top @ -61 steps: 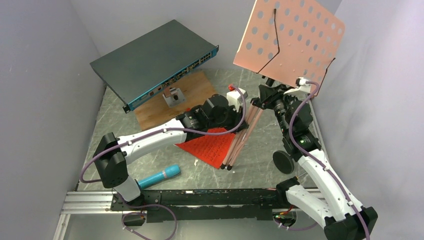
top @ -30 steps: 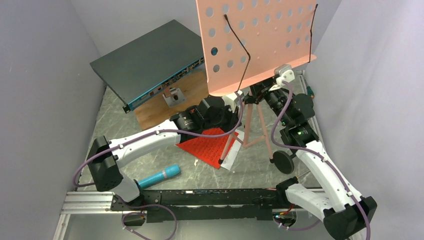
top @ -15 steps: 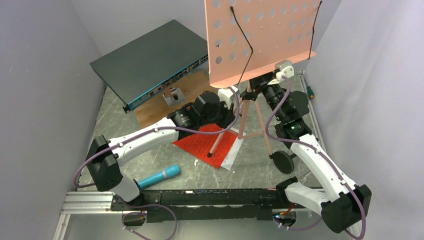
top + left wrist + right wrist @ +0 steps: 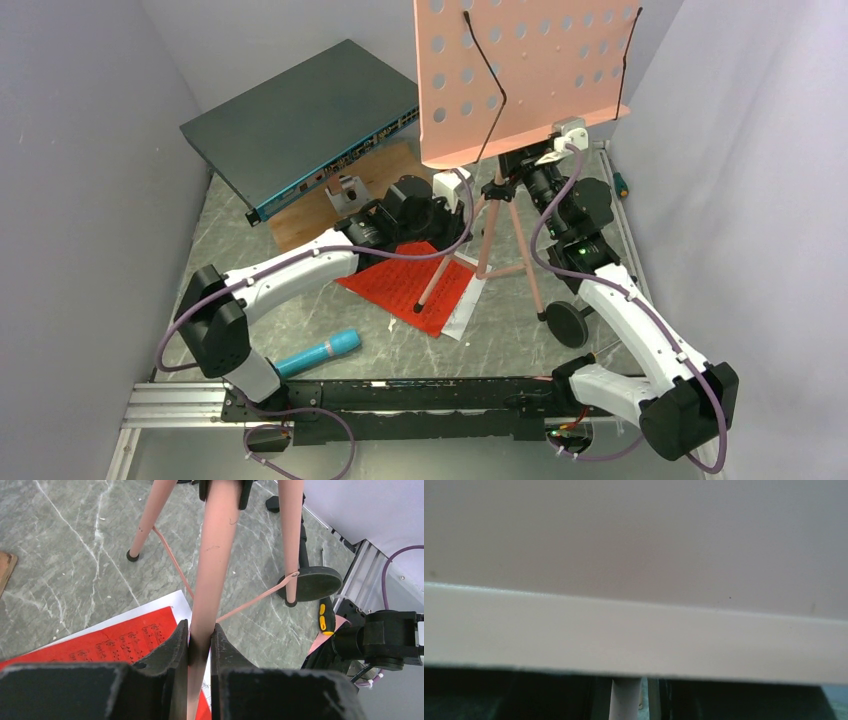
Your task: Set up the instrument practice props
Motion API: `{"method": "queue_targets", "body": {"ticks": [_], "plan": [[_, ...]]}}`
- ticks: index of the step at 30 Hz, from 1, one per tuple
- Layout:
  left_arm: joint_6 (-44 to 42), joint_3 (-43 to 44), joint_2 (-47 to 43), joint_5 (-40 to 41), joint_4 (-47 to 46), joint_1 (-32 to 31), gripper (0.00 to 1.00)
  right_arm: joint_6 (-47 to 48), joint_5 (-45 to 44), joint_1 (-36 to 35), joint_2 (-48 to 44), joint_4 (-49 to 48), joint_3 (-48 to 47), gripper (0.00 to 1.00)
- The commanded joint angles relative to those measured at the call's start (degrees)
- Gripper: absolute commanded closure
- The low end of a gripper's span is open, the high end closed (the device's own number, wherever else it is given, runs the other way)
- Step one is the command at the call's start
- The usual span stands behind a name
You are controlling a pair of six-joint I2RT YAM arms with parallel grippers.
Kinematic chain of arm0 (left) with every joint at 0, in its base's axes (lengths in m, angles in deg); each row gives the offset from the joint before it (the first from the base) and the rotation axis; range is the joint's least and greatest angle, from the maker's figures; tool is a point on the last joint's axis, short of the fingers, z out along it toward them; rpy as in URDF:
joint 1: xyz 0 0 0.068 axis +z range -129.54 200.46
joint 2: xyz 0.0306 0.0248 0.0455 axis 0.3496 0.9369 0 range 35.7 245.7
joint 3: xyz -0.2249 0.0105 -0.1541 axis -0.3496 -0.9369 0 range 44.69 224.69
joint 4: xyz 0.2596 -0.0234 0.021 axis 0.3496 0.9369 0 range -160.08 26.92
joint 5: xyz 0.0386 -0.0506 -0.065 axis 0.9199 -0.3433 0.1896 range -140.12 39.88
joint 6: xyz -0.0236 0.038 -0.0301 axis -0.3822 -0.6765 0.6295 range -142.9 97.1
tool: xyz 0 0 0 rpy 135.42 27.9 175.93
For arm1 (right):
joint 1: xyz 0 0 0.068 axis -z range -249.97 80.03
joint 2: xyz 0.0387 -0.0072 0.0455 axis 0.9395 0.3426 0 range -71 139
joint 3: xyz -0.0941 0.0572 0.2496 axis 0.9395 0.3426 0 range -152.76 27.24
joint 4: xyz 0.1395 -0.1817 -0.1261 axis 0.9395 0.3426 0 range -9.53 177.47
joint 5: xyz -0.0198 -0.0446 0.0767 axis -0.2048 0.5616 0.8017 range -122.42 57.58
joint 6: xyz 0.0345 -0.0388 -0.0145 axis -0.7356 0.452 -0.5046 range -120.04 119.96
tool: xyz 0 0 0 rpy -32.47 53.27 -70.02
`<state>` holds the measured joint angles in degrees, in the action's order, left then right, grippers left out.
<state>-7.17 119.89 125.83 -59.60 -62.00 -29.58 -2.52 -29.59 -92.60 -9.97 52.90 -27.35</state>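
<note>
Salmon-pink and perforated, the music stand [image 4: 530,80] is the biggest thing I have on screen. It is upright at the back right of the grey marbled counter [image 4: 300,330], with its tripod legs spread and its desk facing the overhead camera. One foot rests on the sheet music, one is on bare stone further back, and the third is at the rim of the mic stand's base.

Next in size is the dark grey network switch [image 4: 290,120] at the back left, its port side turned toward the arms. It partly overlaps a wooden board [image 4: 385,175] that carries a small metal bracket [image 4: 347,190].

The red and white sheet-music pages [image 4: 400,285] lie flat mid-counter, under the left forearm.

My left claw [image 4: 200,650] is clamped on the stand's nearest leg, with both black fingers pressed against the pink tube. My right claw [image 4: 515,165] is tucked under the desk's lower lip. Its wrist camera is almost filled by that lip, and below it the dark fingers sit close on either side of the stand's pale post, closed around it.

The cyan-blue microphone [image 4: 318,352] lies on its side near the left arm's base, well apart from everything else.

The small black round-base mic stand [image 4: 566,324] is at the front right beside the right forearm.
</note>
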Motion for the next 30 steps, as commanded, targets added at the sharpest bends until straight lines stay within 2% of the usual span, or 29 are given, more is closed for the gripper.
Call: {"method": "queue_targets", "body": {"ticks": [1,6,11,16,22,26,30], "plan": [[5.5,-2.8,2.9,2.4,7.9,2.9,1.00,2.6,-5.4,3.2,-7.1,-27.5,-9.5,1.00],[6.2,-0.4,3.5,0.2,8.5,2.9,0.99,0.1,-3.1,3.3,-9.9,-25.8,-7.6,1.00],[9.1,2.0,1.4,-2.3,3.4,3.0,0.68,-2.0,-0.7,3.3,-12.1,-23.5,-3.5,1.00],[11.2,3.7,1.6,-3.6,-2.4,3.0,0.52,-3.8,0.4,3.3,-12.7,-22.8,-1.5,1.00],[12.1,8.3,5.1,-6.9,-3.2,3.0,0.44,-3.7,1.6,3.2,-13.1,-22.0,-1.0,1.00],[13.2,10.0,7.0,-9.5,-5.0,2.9,0.32,-3.3,3.1,3.2,-12.5,-21.2,-1.8,1.00],[11.8,13.5,8.4,-8.2,-3.3,3.0,0.31,-3.6,3.0,3.3,-11.5,-21.5,-1.9,1.00]]}}
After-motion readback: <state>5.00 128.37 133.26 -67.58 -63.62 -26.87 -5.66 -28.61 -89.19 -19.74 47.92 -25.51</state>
